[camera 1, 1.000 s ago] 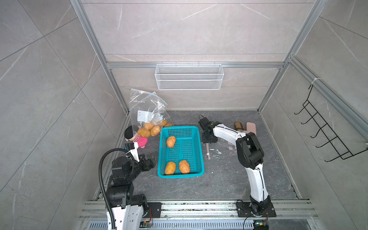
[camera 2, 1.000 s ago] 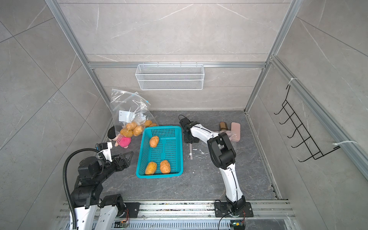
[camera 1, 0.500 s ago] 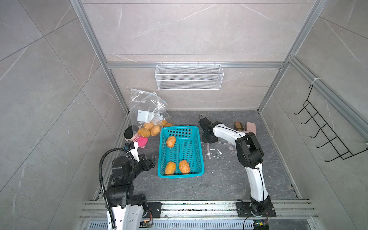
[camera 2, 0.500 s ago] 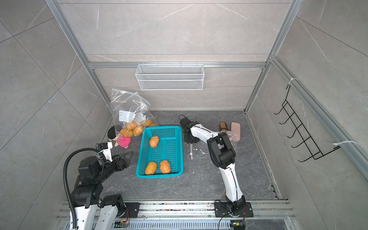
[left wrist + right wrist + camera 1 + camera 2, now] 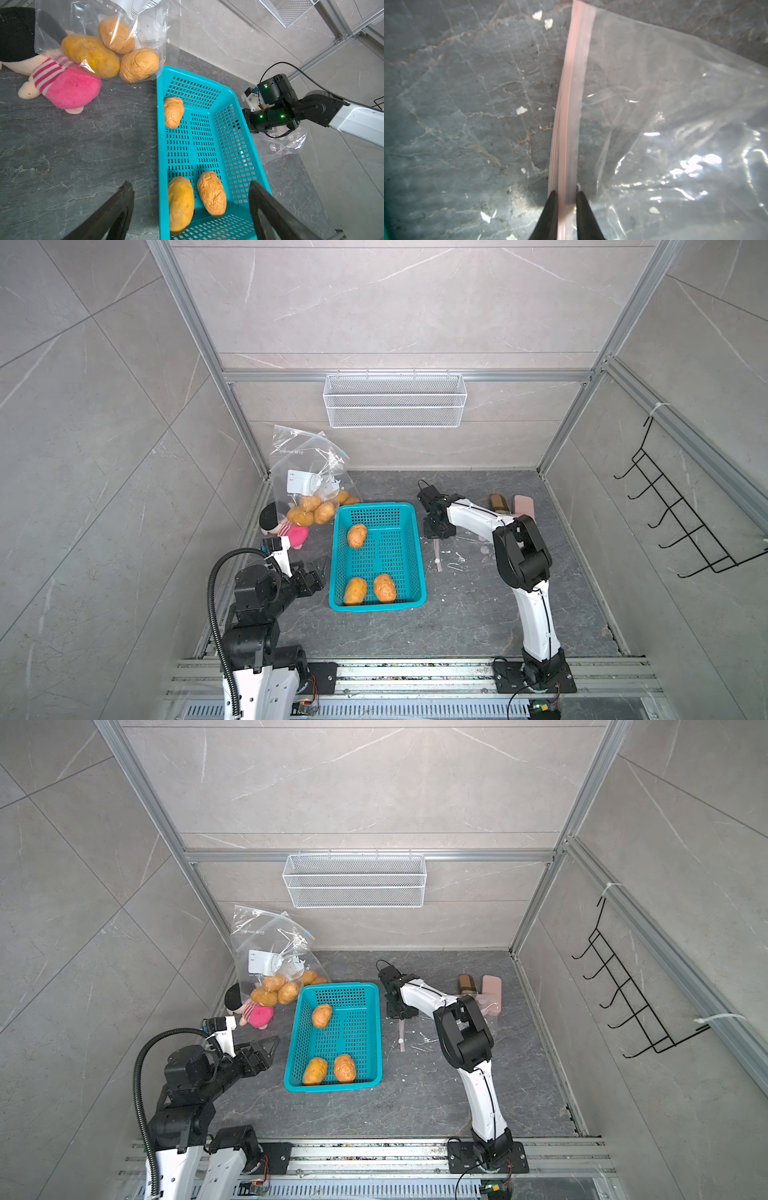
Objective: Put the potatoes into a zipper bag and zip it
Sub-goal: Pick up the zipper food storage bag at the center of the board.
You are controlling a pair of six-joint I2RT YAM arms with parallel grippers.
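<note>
Three wrinkled orange-tan potatoes [image 5: 357,535] [image 5: 211,193] lie in a teal basket [image 5: 417,556]. Several more potatoes [image 5: 311,510] sit inside a clear bag [image 5: 305,456] leaning in the back left corner. An empty clear zipper bag [image 5: 664,116] lies flat on the floor right of the basket, and its pink zip strip [image 5: 435,549] [image 5: 566,104] faces the basket. My right gripper [image 5: 436,533] [image 5: 565,199] points down, shut on the far end of that strip. My left gripper [image 5: 272,1048] [image 5: 190,186] hangs open at the basket's near left corner, holding nothing.
A pink plush doll [image 5: 291,531] lies beside the filled bag. Brown [image 5: 498,502] and pink [image 5: 524,506] items rest at the back right. A white wire shelf [image 5: 395,400] hangs on the back wall and a black hook rack [image 5: 673,522] on the right wall. White crumbs [image 5: 521,110] dot the floor.
My right gripper's jaws have closed in on the bag's pink strip. Neither arm has shifted place, and the potatoes and basket lie as before.
</note>
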